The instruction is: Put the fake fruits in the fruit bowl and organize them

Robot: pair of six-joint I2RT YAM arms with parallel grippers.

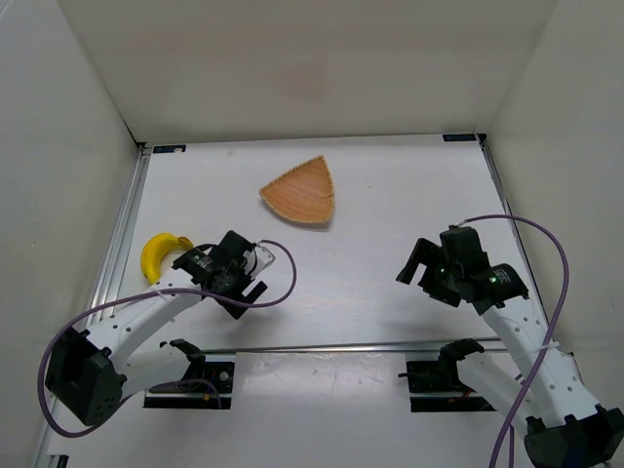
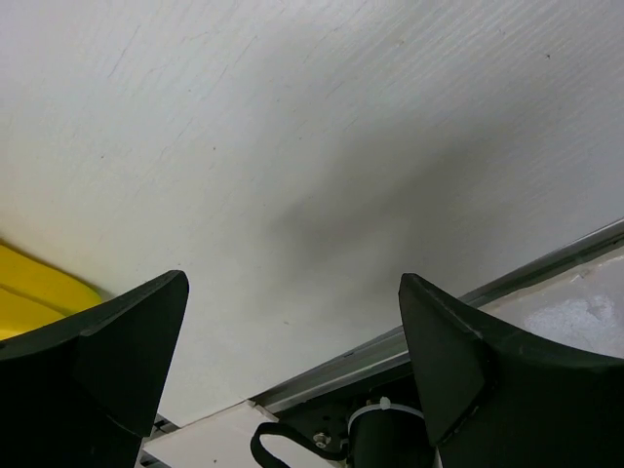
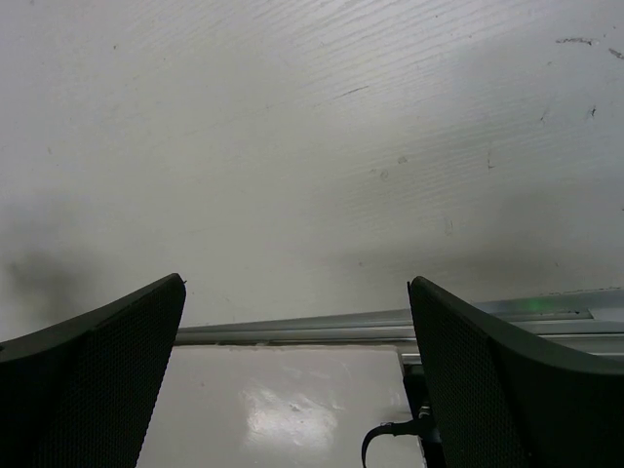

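Near cam: left fingers (image 2: pixel 107 361), right fingers (image 3: pixel 97 370) both spread wide, empty. Yellow banana (image 1: pixel 161 255) mid-left looks light, stiff, slick; prob. best pinched mid-curve. Wicker bowl (image 1: pixel 300 192) upper centre.

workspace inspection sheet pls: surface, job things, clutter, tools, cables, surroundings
surface: white table, faint scuffs, metal rail across its near part
job's things: banana lies on the table at the left edge, outside the bowl; bowl sits toward the back middle, with nothing in it
clutter: nothing seen
grippers: left tool open, holding nothing, beside the banana; right tool open, holding nothing, over bare table
cables: left cable loops by the left tool; right cable arcs over the right arm; both apart from banana and bowl
surroundings: plain white walls on three sides
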